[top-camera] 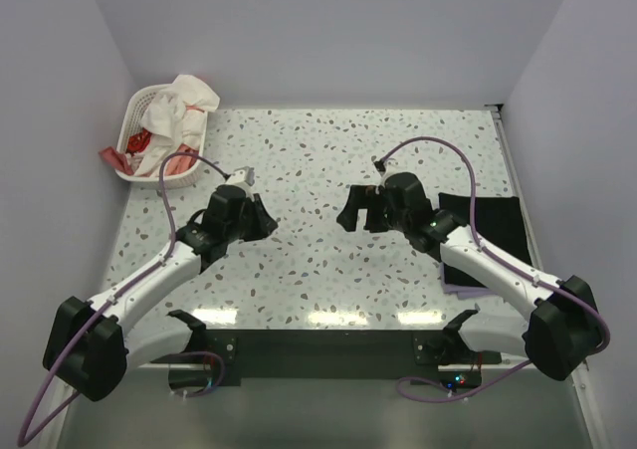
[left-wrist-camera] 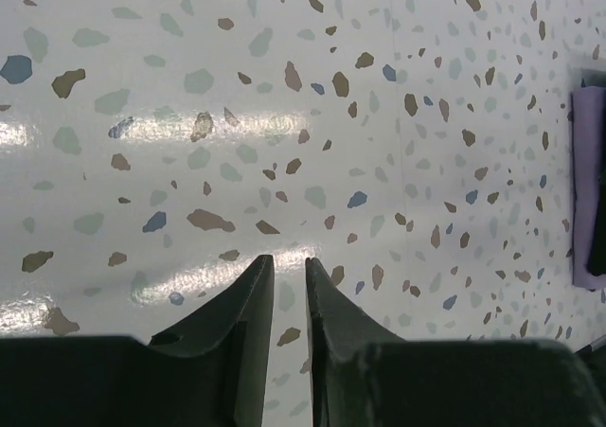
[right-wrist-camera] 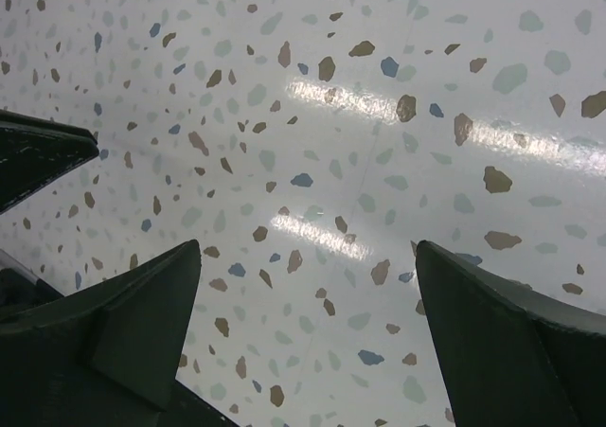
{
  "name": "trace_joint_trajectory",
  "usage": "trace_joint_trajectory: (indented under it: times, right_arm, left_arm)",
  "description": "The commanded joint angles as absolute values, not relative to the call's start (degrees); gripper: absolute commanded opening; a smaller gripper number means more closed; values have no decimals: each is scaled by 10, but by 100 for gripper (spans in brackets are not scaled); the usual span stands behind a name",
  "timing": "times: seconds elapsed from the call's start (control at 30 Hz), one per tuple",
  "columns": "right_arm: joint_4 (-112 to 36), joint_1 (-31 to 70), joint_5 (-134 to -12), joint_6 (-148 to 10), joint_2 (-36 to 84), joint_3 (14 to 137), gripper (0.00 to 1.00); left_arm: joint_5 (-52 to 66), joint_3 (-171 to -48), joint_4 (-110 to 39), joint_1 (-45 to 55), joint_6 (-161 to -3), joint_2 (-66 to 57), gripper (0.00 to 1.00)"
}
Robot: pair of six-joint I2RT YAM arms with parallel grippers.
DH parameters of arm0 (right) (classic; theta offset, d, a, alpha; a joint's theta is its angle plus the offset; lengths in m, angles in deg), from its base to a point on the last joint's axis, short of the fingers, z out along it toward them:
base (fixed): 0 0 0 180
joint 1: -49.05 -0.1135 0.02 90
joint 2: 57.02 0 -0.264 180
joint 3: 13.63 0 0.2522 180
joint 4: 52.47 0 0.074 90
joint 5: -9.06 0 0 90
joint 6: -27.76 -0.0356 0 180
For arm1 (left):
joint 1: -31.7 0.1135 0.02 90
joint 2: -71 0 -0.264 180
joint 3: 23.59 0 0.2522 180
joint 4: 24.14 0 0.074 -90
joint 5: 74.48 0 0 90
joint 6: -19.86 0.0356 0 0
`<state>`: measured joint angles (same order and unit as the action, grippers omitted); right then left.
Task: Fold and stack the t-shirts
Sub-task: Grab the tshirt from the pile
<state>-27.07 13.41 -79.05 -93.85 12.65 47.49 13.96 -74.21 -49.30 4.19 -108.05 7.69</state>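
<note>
A folded black t-shirt [top-camera: 493,225] lies on a folded lilac t-shirt [top-camera: 460,288] at the table's right side, partly under my right arm. Both show at the right edge of the left wrist view, lilac [left-wrist-camera: 587,152] and black [left-wrist-camera: 598,247]. A cream-white t-shirt [top-camera: 184,101] and salmon-pink t-shirts [top-camera: 179,170] are bunched in the basket at the back left. My left gripper [top-camera: 264,218] [left-wrist-camera: 287,258] is shut to a narrow slit, empty, over bare table. My right gripper [top-camera: 356,210] [right-wrist-camera: 308,244] is open wide and empty, facing the left one mid-table.
The white perforated basket [top-camera: 139,101] stands at the back-left corner against the wall. The speckled table [top-camera: 318,150] has walls on three sides. My left gripper's fingers [right-wrist-camera: 38,157] show at the left edge of the right wrist view.
</note>
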Motion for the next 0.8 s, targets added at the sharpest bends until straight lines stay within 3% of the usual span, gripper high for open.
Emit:
trace_joint_trajectory:
  times: [0.0, 0.4, 0.53, 0.57, 0.77]
  right_arm:
    - [-268, 133, -770, -913, 114, 491, 99]
    - [-186, 135, -788, -868, 99, 519, 99]
    - [-187, 134, -776, -871, 73, 508, 99]
    - [-201, 134, -754, -870, 63, 500, 99]
    - [-212, 134, -721, -875, 70, 502, 99]
  left_arm:
    - [153, -768, -496, 45, -1079, 89, 25]
    - [209, -875, -542, 63, -1060, 40, 33]
    - [192, -959, -572, 172, -1044, -15, 34]
    - [204, -1025, -578, 250, -1033, -51, 41]
    - [236, -1124, -579, 348, -1023, -135, 50]
